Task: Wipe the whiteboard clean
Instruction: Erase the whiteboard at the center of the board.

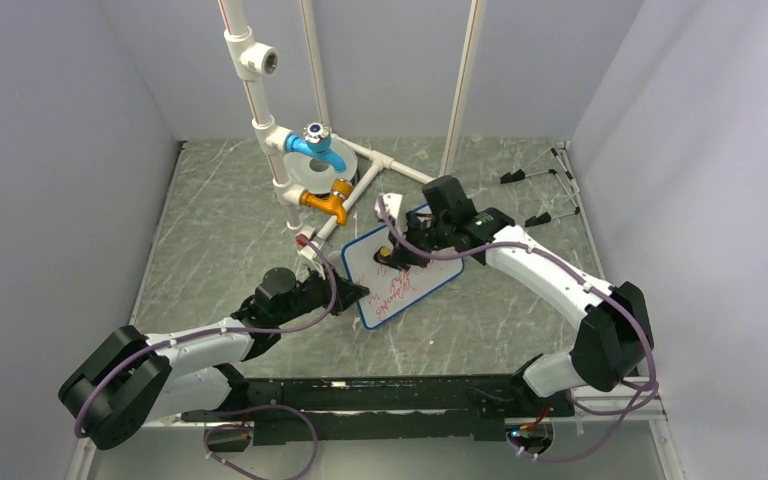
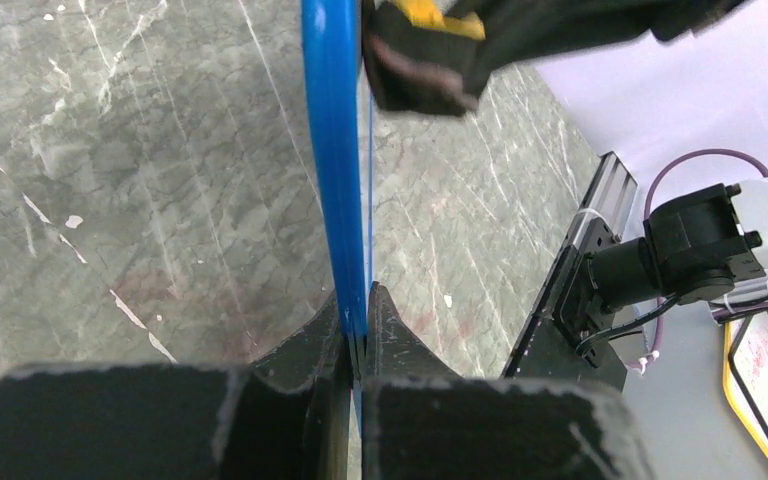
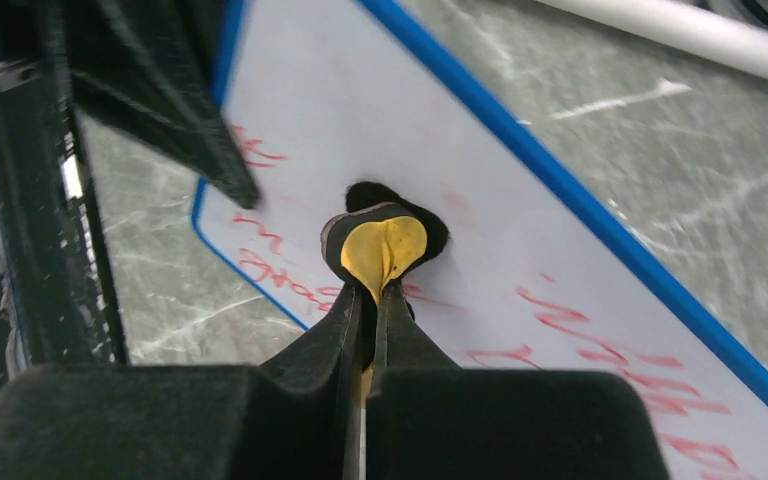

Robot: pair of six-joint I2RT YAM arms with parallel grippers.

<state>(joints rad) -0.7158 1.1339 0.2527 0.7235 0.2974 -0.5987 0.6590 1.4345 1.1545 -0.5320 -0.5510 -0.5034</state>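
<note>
Nearest the camera, a black rail [image 1: 380, 395] runs along the table's 6 o'clock edge, with both arm bases on it. From the 7 o'clock corner the left arm reaches inward, and the left gripper [image 1: 352, 293] [image 2: 358, 310] has its fingers pinching the blue rim of the whiteboard [image 1: 415, 282] [image 2: 335, 150]. In the left wrist view the rim appears edge-on between the two fingertips.

The whiteboard sits near the middle of the grey marbled table [image 1: 220, 240], turned on a diagonal, its long axis running from about 8 to 2 o'clock. Red handwriting covers its lower half and trails toward the 2 o'clock end. The board does not lie flat: the left gripper holds its edge up off the table.

The right arm comes in from the 4 o'clock corner and bends back over the board's far half. The right gripper [image 1: 392, 256] [image 3: 370, 290] has its fingers pressed tight on a small yellow eraser pad [image 1: 385, 254] [image 3: 382, 245], whose dark felt underside touches the white face among the red strokes.

Beyond the board, at 11 o'clock, stands a white pipe frame [image 1: 260, 110] carrying an orange tap [image 1: 327, 201] and, farther back, a blue tap [image 1: 315, 143], with a round grey disc [image 1: 310, 175] between them. Toward 2 o'clock, black clips [image 1: 540, 178] lie by the far right wall.
</note>
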